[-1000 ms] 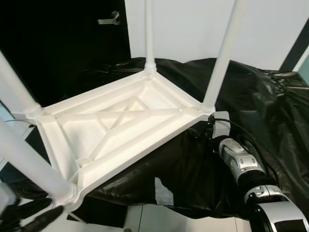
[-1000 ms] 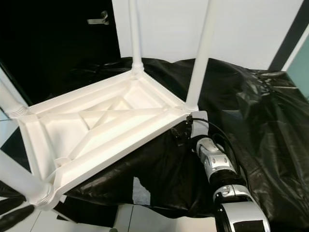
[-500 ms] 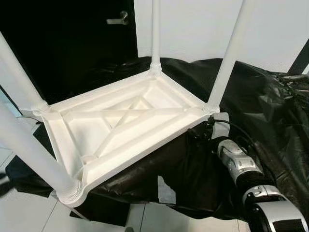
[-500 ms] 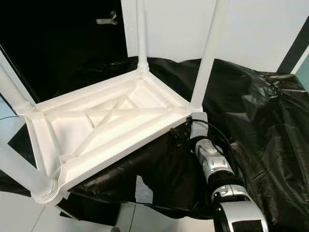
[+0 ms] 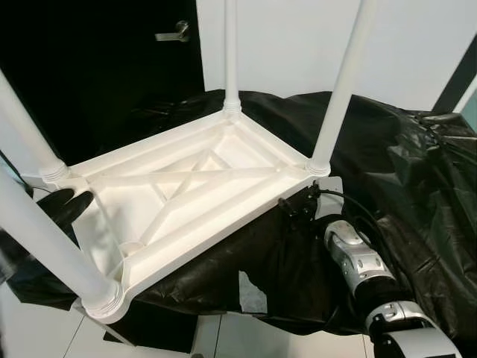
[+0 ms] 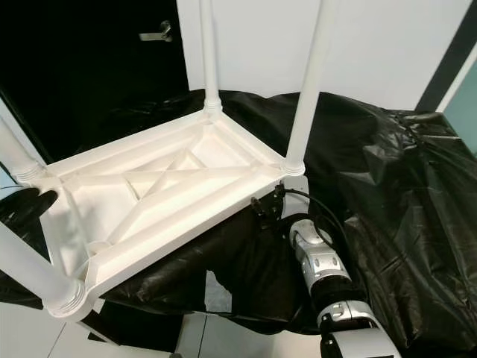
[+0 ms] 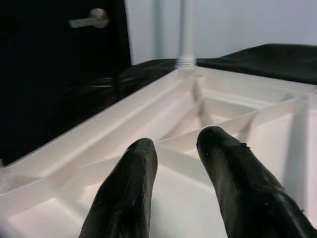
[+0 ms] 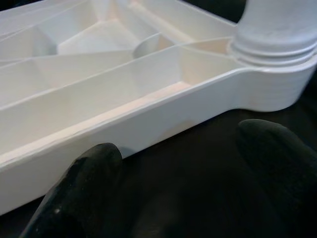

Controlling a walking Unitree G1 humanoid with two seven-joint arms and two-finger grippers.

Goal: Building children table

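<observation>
We see the white plastic children's table (image 5: 186,190) lying upside down on a surface draped in black plastic sheeting (image 5: 402,156), its four round white legs (image 5: 343,89) pointing up. The left tool (image 5: 65,205) sits at the table's left edge beside a corner leg; in the left wrist view its fingers (image 7: 129,193) stand apart over the ribbed underside, gripping nothing. The right tool (image 8: 173,183) is just beside the right corner, fingers apart, the rim in front of them and untouched.

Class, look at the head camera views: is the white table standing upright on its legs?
No, the white table lies upside down on the black plastic sheet, its legs pointing upward.
</observation>
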